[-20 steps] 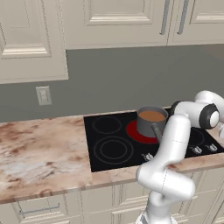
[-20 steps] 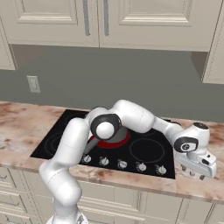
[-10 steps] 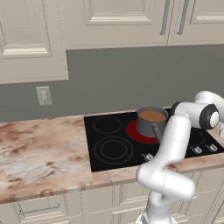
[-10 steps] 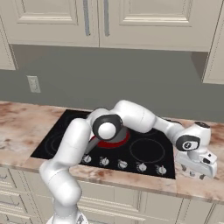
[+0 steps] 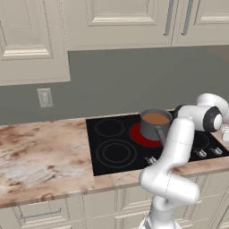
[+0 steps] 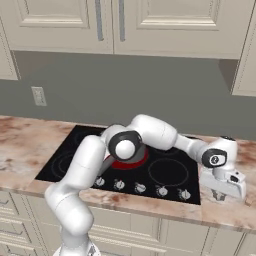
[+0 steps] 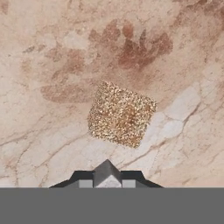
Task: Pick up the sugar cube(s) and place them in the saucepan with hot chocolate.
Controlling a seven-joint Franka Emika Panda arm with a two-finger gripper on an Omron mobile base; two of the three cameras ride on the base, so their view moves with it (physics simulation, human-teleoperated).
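Hardly anything has moved since a second ago: my arm still reaches far out to the right, past the black stove [image 6: 168, 173], with its elbow bent over the burners. The hand points straight down at the bench [image 6: 227, 212], to the right of the stove. The pincer [image 6: 219, 194] hangs very low over the pink and white stone.

From the hand view, the two dark tips of the pincer [image 7: 107, 176] sit pressed close together at the bottom edge, so it looks closed. The sugar cube [image 7: 121, 113] lies on the bench just past the tips. It is a small square block, speckled brown and gold, turned a bit like a diamond. The tips do not touch it.

The saucepan [image 5: 154, 127] stands well apart from the cube, on the stove's glowing red burner [image 5: 136, 134]. It is small, grey and round, and the hot chocolate [image 5: 155, 118] inside is smooth and light brown.

From the right base view, my elbow hides the saucepan. From the left base view, the hand is cut off at the picture's right edge.
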